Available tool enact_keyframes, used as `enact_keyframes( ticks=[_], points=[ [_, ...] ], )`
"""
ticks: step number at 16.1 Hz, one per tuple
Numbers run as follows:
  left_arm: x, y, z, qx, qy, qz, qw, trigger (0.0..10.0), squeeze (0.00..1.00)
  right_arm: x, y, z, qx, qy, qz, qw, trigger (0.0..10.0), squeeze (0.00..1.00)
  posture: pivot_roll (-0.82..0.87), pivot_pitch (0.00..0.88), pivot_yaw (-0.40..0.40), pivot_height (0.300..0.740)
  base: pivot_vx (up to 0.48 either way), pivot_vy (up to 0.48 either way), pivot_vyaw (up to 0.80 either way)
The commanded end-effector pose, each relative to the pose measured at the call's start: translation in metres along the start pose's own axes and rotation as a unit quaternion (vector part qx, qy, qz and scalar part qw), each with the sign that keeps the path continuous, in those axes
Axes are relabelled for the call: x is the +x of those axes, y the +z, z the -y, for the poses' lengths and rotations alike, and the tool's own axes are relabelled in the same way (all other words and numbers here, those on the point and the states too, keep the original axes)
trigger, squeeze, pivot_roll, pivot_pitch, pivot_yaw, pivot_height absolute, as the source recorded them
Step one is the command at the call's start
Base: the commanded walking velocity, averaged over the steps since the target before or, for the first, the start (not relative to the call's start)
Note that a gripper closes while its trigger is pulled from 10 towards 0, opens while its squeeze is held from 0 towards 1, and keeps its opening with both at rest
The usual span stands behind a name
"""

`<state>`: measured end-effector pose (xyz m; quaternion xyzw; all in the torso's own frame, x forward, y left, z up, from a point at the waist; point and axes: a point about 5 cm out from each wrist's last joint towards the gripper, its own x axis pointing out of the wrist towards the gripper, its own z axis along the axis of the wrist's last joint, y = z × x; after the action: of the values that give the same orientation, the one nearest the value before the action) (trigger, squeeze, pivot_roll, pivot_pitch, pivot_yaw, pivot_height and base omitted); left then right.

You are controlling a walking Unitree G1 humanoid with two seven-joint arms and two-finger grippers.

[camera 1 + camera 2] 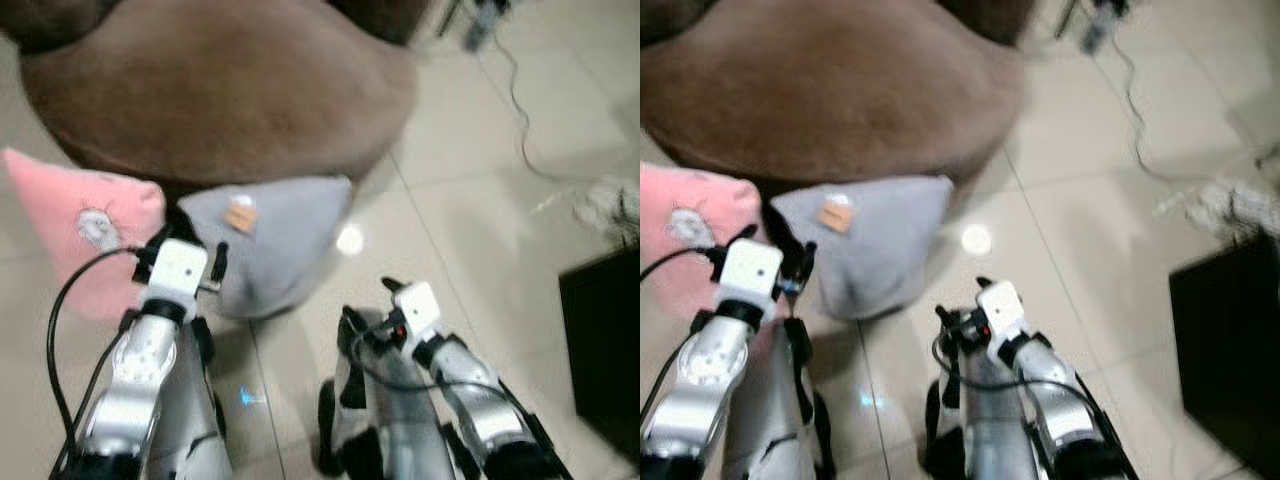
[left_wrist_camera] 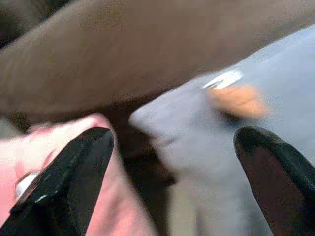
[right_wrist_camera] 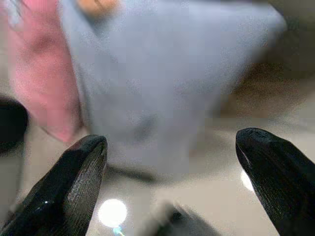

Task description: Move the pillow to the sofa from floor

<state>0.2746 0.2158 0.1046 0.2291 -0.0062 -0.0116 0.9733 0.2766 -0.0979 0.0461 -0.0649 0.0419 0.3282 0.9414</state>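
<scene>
On the tiled floor (image 1: 470, 200) just in front of the brown sofa (image 1: 220, 90), head views: grey pillow (image 1: 270, 245) w/ a small orange patch leans against the sofa base, pink pillow (image 1: 85, 230) right beside it on the robot's left. Left gripper (image 1: 190, 235) sits at the grey pillow's near-left edge, between the two pillows; whether it touches can't be told. Right gripper (image 1: 365, 305) is lower, near the grey pillow's bottom corner, apart from it. Cable (image 1: 515, 90) runs across the floor to the right, dark box (image 1: 605, 350) at the right edge. Views blurred.

Left wrist view: both black fingers (image 2: 69, 182) spread wide, nothing between them; grey pillow (image 2: 256, 147) ahead, pink one (image 2: 98, 196) next to it, sofa (image 2: 147, 54) above.

Right wrist view: fingers (image 3: 64, 191) wide apart, empty; grey pillow (image 3: 157, 83) ahead on the floor, pink pillow (image 3: 42, 69) alongside.
</scene>
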Motion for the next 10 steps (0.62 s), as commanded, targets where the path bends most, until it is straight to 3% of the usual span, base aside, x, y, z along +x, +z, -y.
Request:
enact_keyframes(
  ticks=[1,5,10],
  points=[
    [-0.001,-0.005,0.010,-0.006,-0.013,-0.014,1.000,10.0,0.00,-0.009,-0.008,0.002,-0.001,-0.004,-0.015,1.000,10.0,0.03,0.12,0.311,-0.167,0.473,0.480,0.000,0.00],
    [0.002,-0.005,0.013,-0.002,-0.018,-0.026,1.000,10.0,0.00,-0.009,-0.009,-0.002,0.002,0.000,-0.018,1.000,10.0,0.03,0.11,0.316,-0.163,0.473,0.077,0.000,0.00],
    [0.018,-0.009,0.002,0.017,-0.035,-0.066,0.997,10.0,0.00,-0.007,-0.005,-0.006,0.006,0.006,-0.015,1.000,10.0,0.03,0.11,0.324,-0.158,0.473,0.000,0.000,0.00]
  ],
)
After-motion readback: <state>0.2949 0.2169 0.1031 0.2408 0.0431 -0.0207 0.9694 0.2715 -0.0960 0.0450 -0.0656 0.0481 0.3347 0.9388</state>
